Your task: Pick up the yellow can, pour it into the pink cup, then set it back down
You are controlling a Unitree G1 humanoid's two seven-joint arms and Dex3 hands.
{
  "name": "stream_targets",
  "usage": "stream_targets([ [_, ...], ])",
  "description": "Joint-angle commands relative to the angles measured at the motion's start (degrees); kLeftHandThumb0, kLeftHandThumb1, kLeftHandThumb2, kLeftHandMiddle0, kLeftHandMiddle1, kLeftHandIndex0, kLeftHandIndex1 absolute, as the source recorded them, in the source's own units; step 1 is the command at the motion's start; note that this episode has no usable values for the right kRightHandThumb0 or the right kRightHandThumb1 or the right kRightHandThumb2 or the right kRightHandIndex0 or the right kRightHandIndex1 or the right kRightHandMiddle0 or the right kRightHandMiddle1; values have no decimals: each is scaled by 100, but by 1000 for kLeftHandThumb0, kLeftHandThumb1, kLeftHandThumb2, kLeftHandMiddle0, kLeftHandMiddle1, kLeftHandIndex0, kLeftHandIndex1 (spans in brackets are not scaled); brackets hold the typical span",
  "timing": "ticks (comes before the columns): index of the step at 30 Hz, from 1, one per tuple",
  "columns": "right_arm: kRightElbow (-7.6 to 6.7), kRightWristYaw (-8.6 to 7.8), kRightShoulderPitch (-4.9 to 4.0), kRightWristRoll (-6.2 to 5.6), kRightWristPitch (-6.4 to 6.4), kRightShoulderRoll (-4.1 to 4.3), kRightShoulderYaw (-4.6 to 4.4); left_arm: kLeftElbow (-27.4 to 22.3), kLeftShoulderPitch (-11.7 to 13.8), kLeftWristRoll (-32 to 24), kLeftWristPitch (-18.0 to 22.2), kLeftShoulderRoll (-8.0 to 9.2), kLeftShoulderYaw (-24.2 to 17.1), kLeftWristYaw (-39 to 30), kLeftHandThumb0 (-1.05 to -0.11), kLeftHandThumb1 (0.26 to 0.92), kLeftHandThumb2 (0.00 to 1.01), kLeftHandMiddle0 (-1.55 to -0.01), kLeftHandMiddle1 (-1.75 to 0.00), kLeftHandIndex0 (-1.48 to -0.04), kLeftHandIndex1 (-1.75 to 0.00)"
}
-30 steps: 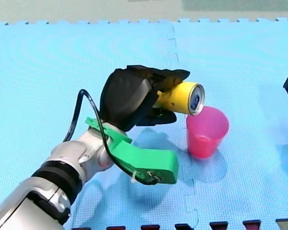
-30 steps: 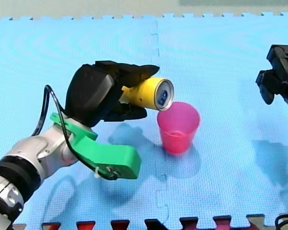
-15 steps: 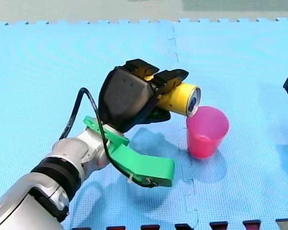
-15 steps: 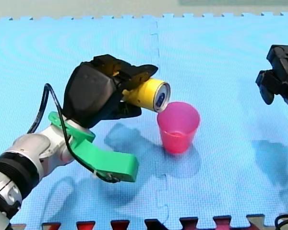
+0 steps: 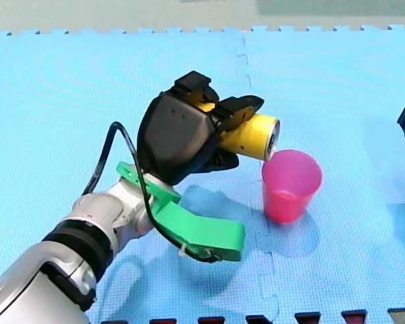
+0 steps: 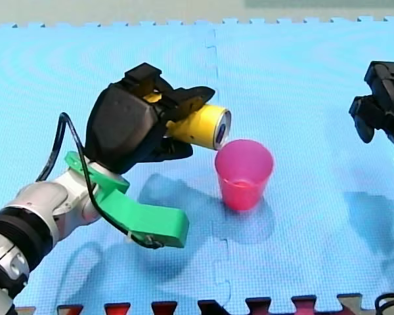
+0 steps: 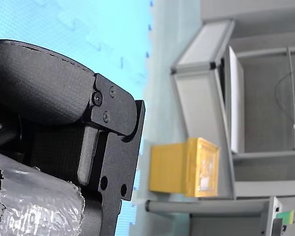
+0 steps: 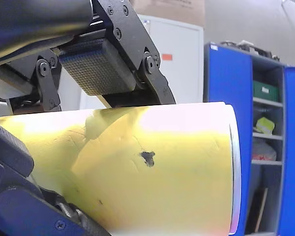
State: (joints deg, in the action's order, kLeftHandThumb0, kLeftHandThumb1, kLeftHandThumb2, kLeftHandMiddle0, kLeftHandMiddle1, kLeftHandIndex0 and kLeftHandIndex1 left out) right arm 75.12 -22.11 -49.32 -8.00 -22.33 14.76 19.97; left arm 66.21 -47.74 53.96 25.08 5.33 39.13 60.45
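By pink cup [image 5: 290,185], left hand [image 5: 180,138]: yellow can [image 5: 254,137] horizontal, top cupward.

Black left hand [image 5: 179,138], green wrist bracket [image 5: 202,233], black cable [image 5: 101,165], silver forearm [image 5: 104,212]

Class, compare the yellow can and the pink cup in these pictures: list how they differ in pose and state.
The yellow can lies tipped on its side in the air; the pink cup stands upright on the blue mat. The left hand grips the can; nothing touches the cup. The can's top points sideways near the cup's rim; the cup opens upward. Both are round containers. The right hand is at the right edge.
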Motion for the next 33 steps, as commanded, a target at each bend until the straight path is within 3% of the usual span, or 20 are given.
stream_targets([
  [1,1,-2,-28,-26,14,5,19,-6,-72,-28,-8,13,11,11,-277,817,0,-810,-1395,-1190,-169],
  [33,-9,6,-34,-34,16,18,18,14,-118,-30,-88,-20,70,27,-278,817,0,-784,-1492,-1107,-311],
])
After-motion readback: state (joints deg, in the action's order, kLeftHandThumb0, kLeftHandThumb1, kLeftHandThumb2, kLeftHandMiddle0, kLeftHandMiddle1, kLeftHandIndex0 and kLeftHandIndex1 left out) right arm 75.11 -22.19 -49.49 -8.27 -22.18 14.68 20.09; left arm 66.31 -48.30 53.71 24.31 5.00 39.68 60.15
